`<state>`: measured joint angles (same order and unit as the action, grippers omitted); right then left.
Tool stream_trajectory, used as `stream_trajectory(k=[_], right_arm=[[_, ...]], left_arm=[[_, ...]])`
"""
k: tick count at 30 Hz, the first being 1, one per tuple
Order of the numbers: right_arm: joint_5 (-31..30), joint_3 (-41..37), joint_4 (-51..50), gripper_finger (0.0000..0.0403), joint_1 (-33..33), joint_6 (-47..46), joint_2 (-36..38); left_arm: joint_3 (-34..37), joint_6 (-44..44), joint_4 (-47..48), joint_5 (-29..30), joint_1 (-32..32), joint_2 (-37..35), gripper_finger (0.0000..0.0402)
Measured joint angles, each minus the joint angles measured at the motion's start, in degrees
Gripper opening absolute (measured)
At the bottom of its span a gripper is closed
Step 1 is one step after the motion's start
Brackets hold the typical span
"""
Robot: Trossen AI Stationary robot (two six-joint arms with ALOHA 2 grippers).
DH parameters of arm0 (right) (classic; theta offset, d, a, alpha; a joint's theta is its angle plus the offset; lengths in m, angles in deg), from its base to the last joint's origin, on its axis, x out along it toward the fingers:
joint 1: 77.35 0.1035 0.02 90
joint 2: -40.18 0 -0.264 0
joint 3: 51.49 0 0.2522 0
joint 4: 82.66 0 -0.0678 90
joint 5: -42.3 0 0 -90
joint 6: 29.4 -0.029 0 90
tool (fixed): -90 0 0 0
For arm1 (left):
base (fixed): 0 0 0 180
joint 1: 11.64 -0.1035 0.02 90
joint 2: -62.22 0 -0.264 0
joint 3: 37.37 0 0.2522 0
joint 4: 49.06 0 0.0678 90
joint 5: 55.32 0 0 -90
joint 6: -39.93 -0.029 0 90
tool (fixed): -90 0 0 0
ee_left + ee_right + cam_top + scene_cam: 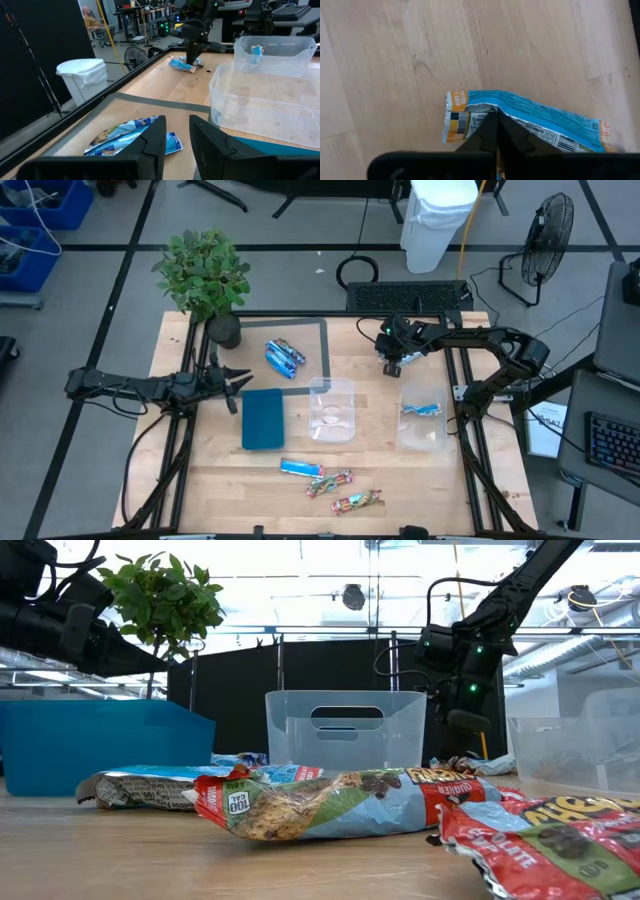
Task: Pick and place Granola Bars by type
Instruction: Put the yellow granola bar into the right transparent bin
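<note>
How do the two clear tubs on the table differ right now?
The middle tub looks empty; the right tub holds a light blue bar. The middle tub sits beside the teal tray; the right tub sits by the table's right edge. Both are clear, rectangular and upright.

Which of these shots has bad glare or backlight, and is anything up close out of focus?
Low view: bright ceiling lights and windows backlight the scene, leaving the leafy green potted plant and arms dark; the nearest red-and-blue wrapped granola bar looks soft. Right wrist view: evenly lit, the light blue-and-white wrapped bar readable. High view: even light, mild sheen on the clear plastic tubs.
</note>
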<state>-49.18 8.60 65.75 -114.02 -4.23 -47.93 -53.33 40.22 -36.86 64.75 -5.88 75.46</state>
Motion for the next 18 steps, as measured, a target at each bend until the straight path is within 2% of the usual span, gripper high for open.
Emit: stream_trajectory(k=[18], right_arm=[[0.0, 0.0, -0.3, 0.0000, 4.2, -0.7, 4.7]], left_arm=[[0.0, -0.4, 0.0, 0.0, 0.0, 0.0, 0.0093]])
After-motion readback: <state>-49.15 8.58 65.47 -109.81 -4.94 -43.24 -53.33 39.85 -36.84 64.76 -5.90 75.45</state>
